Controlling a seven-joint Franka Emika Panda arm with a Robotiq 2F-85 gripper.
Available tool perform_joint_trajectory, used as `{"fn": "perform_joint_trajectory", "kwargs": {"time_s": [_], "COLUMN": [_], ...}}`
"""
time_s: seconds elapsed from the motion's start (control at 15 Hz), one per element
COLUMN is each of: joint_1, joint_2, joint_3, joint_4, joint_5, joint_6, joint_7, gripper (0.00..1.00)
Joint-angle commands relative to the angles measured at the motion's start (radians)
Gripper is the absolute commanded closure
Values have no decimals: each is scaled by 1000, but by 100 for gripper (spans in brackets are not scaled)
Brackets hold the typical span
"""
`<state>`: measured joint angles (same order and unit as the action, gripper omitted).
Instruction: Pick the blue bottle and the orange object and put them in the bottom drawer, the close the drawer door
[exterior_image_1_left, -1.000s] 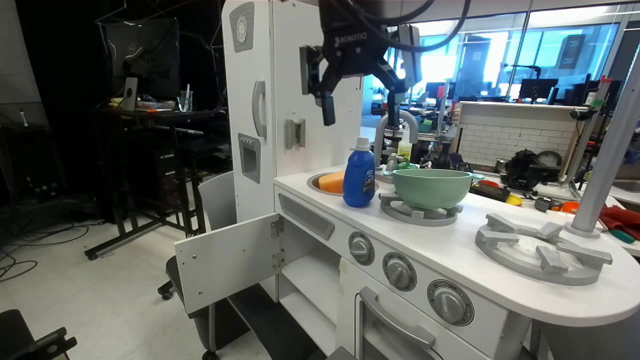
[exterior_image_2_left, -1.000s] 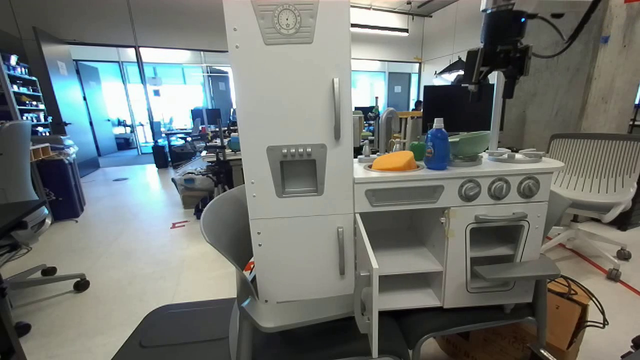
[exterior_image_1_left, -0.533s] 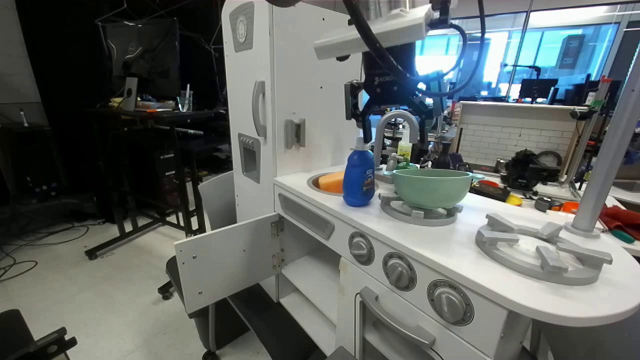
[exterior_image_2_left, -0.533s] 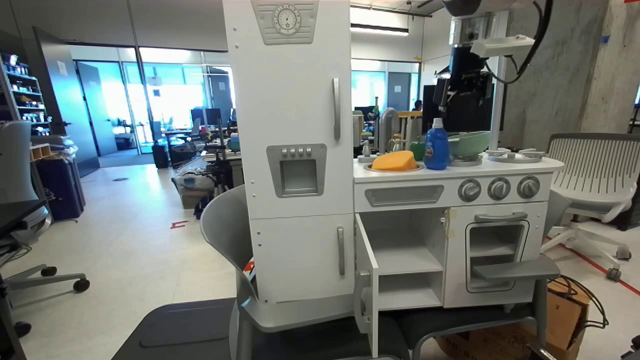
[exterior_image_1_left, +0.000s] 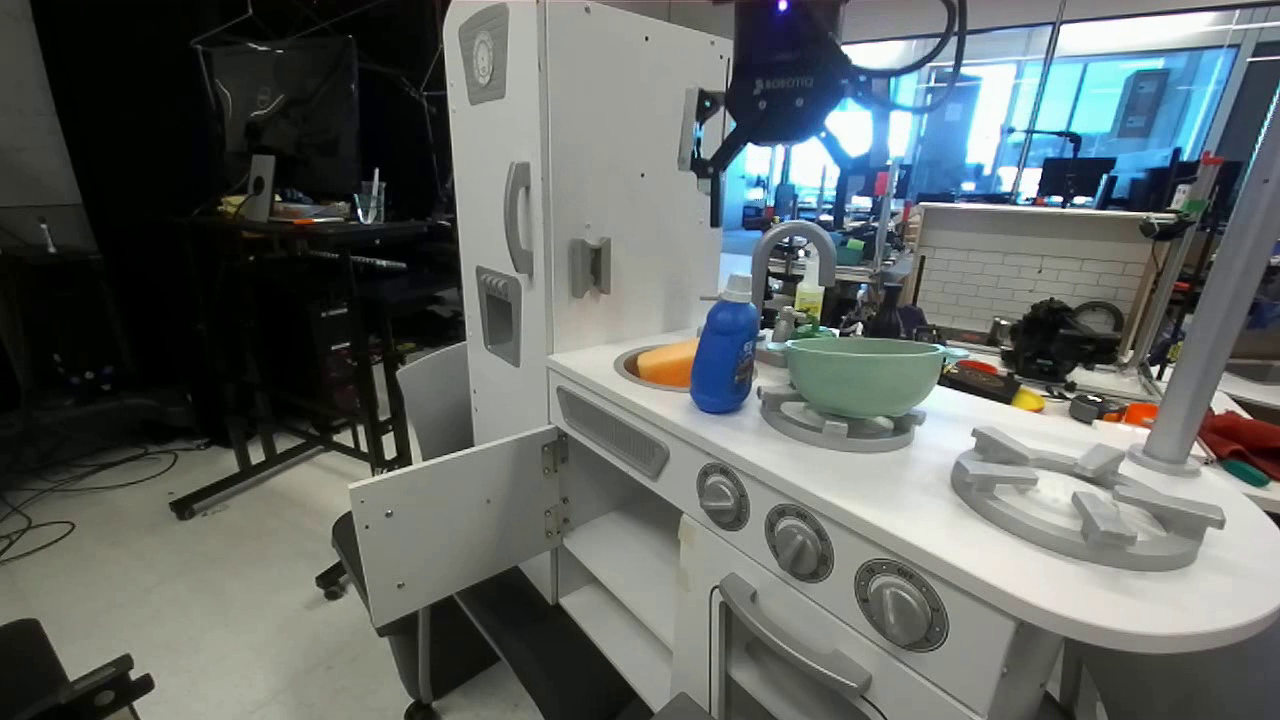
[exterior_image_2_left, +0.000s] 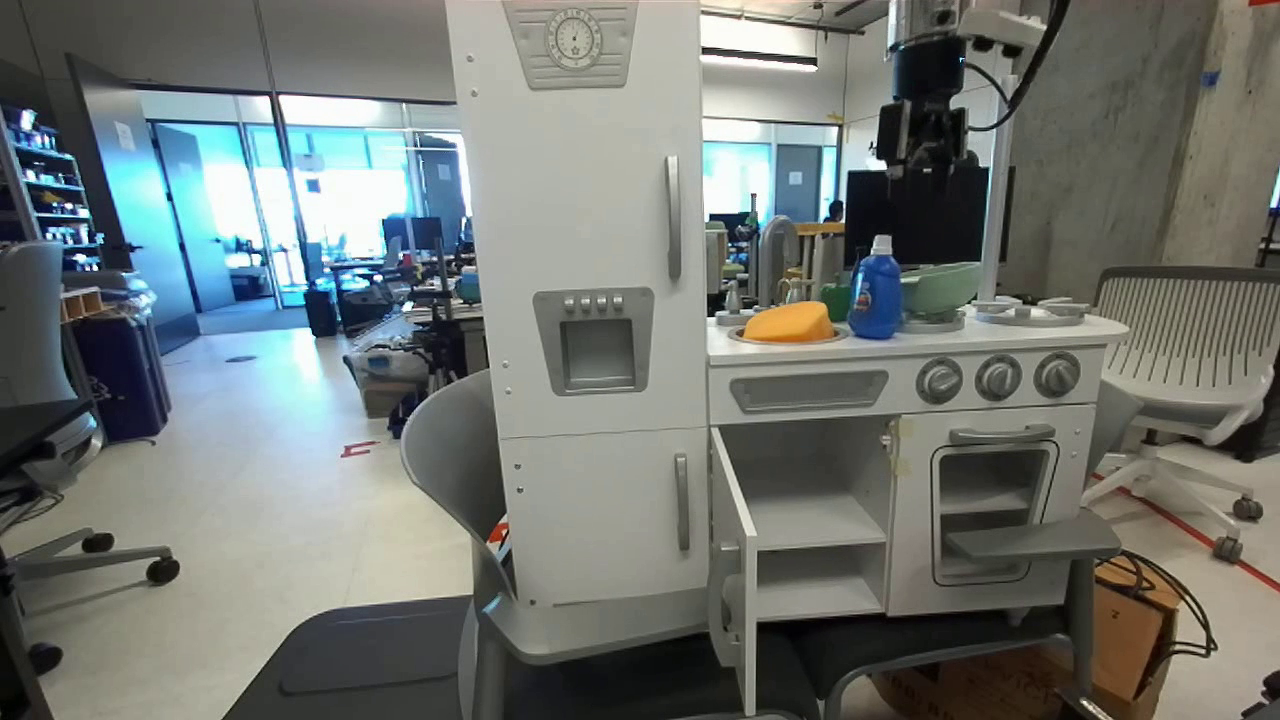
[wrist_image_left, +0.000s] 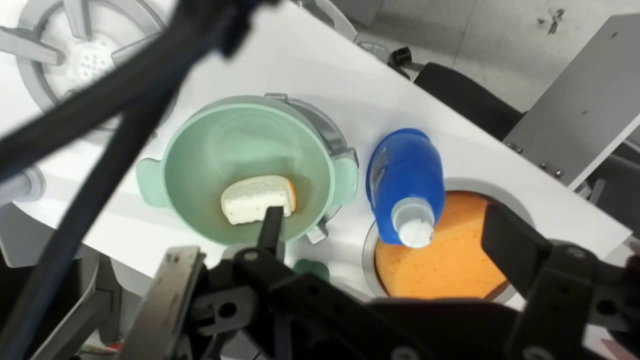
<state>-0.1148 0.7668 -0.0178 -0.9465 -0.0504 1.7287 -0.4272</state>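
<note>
The blue bottle (exterior_image_1_left: 725, 355) stands upright on the white counter, its pale cap up, beside the sink. The orange object (exterior_image_2_left: 788, 322) rests in the round sink basin to its left. My gripper (exterior_image_1_left: 778, 205) hangs above the counter, clear of the bottle cap. Its jaws stand wide apart in the wrist view, with the bottle (wrist_image_left: 407, 175) and the orange object (wrist_image_left: 445, 265) seen below between the fingers. Under the sink, the bottom drawer (exterior_image_2_left: 820, 582) is an open cupboard with a shelf. The drawer door (exterior_image_1_left: 460, 525) is swung outward.
A green bowl (exterior_image_1_left: 865, 375) with a white piece of food (wrist_image_left: 257, 197) inside sits on a burner right beside the bottle. The grey faucet (exterior_image_1_left: 795, 235) rises behind the sink, the tall white cabinet (exterior_image_2_left: 590, 220) to its left. A grey post (exterior_image_1_left: 1215, 250) stands at the counter's far end.
In the exterior views my gripper moved across and down towards the bottle, then rose again. The bottle has shifted slightly and turned, its label facing differently. The door stays swung out.
</note>
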Motion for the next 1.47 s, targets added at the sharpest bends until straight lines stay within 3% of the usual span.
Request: {"fn": "perform_joint_trajectory", "kwargs": {"time_s": [0.0,0.2,0.53,1.07,1.4], "joint_1": [-19,-8,21,31,47], "joint_2": [102,190,296,309,349], "joint_3": [12,4,-3,-2,4], "joint_4": [244,357,414,461,463], "joint_5": [-1,-14,-19,-13,0], "joint_6": [-225,-327,-293,-272,-192], "joint_7": [-112,-143,-115,-127,-76], "gripper": [0,0,0,0,0]}}
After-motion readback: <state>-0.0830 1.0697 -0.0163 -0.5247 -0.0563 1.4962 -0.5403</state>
